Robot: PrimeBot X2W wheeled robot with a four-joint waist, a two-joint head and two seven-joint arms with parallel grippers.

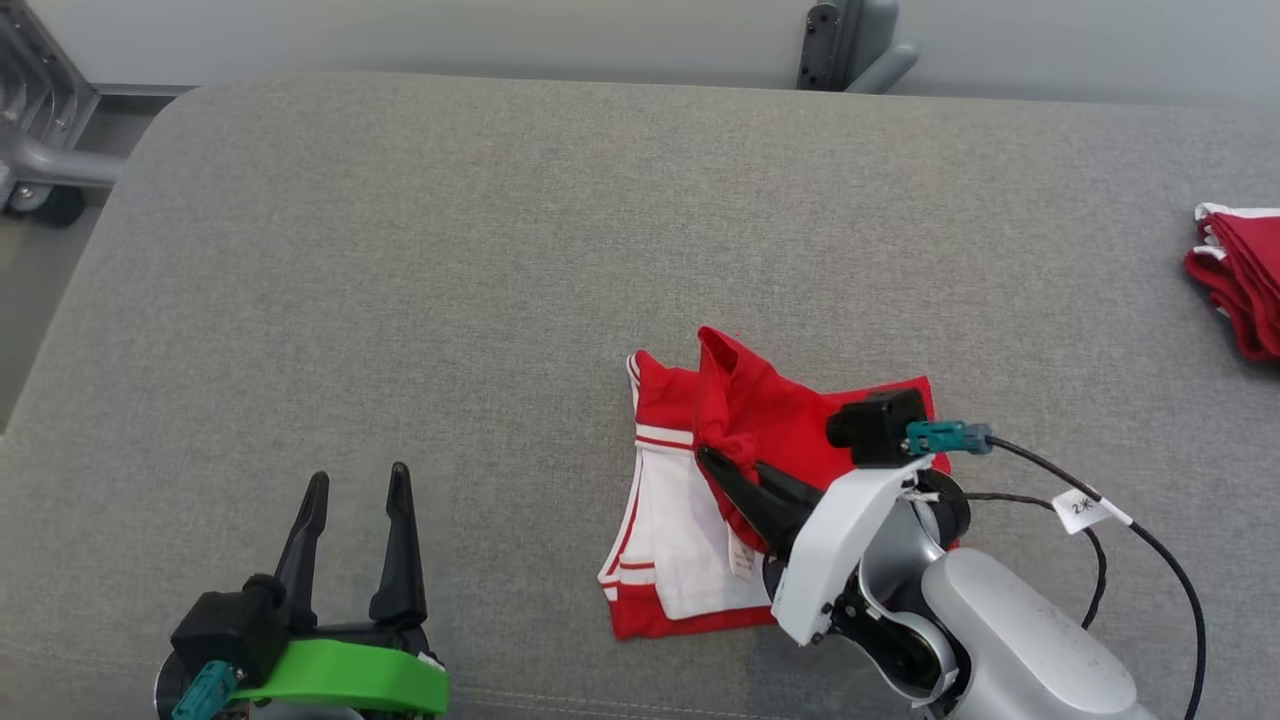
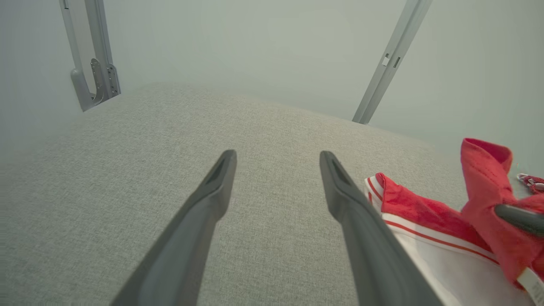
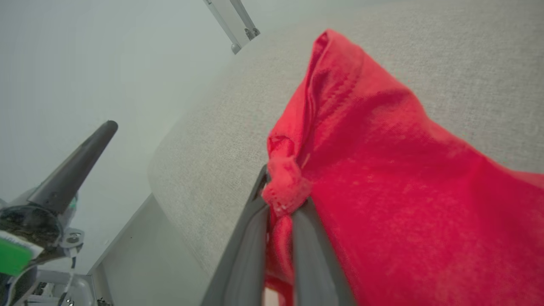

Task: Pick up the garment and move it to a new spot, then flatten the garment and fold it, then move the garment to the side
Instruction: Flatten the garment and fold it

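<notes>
Garment (image 1: 680, 520): red with white panels and stripes, lying on the grey surface (image 1: 450, 250) right of centre, close to the near edge. Part lies flat; a red layer is bunched and raised at its middle.

Right gripper (image 1: 712, 462): jaws closed on a small knot of red cloth, plain in the right wrist view; the layer drapes away to the far right from the pinch.

Left gripper (image 1: 359, 476): jaws wide apart, holding nothing, at the near left, well apart from the garment.

A second red pile (image 1: 1240, 280) sits at the right edge of the surface.

Assessment: fold in hand, on a one-point hold. The pinch is thin and may slip before the layer is laid down.

Recommended: lay the red layer down over the white part, open the right jaws, and keep off the red pile. Keep the left jaws clear during the fold, so the cloth spreads rather than bunches
</notes>
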